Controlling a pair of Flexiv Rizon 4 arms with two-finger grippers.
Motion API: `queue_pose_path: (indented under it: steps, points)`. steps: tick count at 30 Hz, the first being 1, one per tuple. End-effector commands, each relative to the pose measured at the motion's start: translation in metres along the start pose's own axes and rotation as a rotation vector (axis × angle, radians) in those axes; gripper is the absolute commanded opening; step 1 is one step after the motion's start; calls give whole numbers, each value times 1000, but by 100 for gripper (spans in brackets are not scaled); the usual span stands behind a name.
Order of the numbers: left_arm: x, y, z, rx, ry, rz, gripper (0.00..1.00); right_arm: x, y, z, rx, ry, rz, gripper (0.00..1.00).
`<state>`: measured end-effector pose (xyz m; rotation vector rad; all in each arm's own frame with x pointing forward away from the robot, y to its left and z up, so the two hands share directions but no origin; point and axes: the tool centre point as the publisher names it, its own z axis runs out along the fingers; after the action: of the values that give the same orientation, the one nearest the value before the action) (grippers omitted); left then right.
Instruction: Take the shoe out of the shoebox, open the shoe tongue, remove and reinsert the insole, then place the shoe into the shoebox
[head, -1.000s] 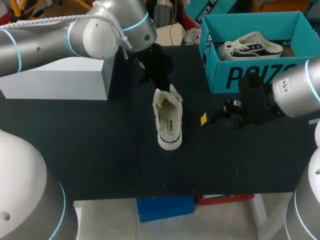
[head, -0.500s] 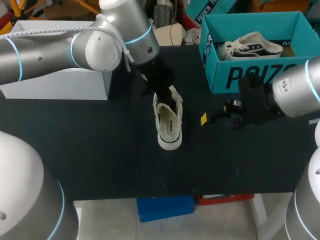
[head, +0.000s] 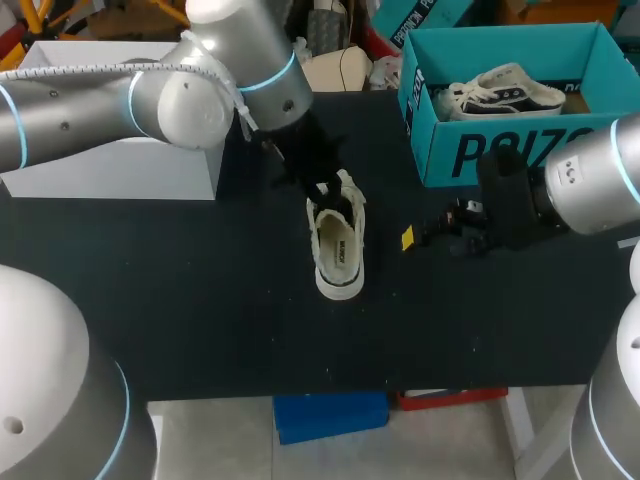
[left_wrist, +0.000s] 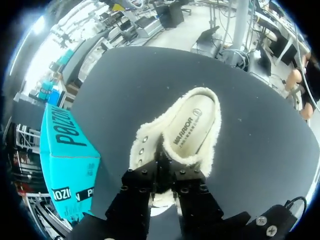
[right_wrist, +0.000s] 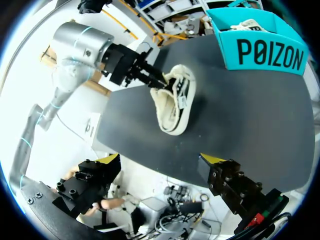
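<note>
A cream, fleece-lined shoe (head: 338, 250) lies on the black table (head: 200, 300), its insole showing in the left wrist view (left_wrist: 192, 130). My left gripper (head: 322, 188) is down at the shoe's laced far end, its tips hidden in the opening by the tongue (left_wrist: 162, 167). The right wrist view shows the same contact, the left gripper (right_wrist: 155, 80) against the shoe (right_wrist: 175, 102). My right gripper (head: 425, 232) hovers to the right of the shoe, apart from it, open with nothing between its fingers (right_wrist: 160, 159). The teal shoebox (head: 500, 150) stands at the back right.
A second, white and black shoe (head: 505, 90) lies inside the shoebox (right_wrist: 265, 52). A grey-white block (head: 120, 155) sits at the back left under my left arm. The shoebox also appears beside the shoe (left_wrist: 65, 150).
My left gripper has shifted slightly at the shoe's far end, by the tongue. The shoe and my right arm have stayed in place.
</note>
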<state>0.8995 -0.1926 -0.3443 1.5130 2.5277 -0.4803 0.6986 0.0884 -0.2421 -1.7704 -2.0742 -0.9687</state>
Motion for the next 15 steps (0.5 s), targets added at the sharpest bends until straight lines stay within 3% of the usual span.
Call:
queue_pose_path:
  steps: [1,4,10,15]
  points:
    - [15,-7,-30,-36,59,137,27,1,0,0,1,-3,1,100]
    - [26,-5,-35,-79,101,219,34,1,0,0,1,-3,1,100]
    - [39,4,-42,-106,131,283,32,1,0,0,1,-3,1,100]
    - [43,3,-29,-84,124,308,30,1,0,0,1,-3,1,100]
